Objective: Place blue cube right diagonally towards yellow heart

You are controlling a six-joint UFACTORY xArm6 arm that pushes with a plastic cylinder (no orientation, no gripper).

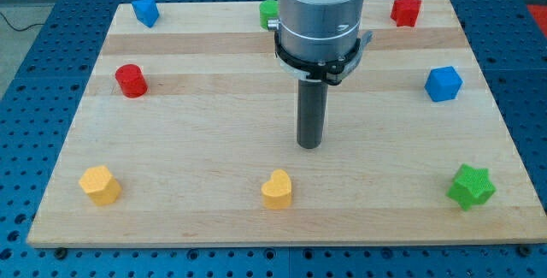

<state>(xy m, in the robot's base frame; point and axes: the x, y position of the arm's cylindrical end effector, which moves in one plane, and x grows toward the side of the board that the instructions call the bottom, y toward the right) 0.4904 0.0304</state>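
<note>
The tip (308, 145) is seen standing near the board's middle, touching no block; there is no hand to open or close, only the plain rod, which is pressed against nothing. The blue cube (444, 83) is found at the view's right, well apart from the tip, while the yellow heart (277, 189) lies below the tip, near the board's bottom edge. Since the cube is to be driven down-left toward the heart, the tip would probably have to be brought round to its upper-right side first (a judgement only). Another blue block (146, 11), of unclear shape, is left at the top left.
</note>
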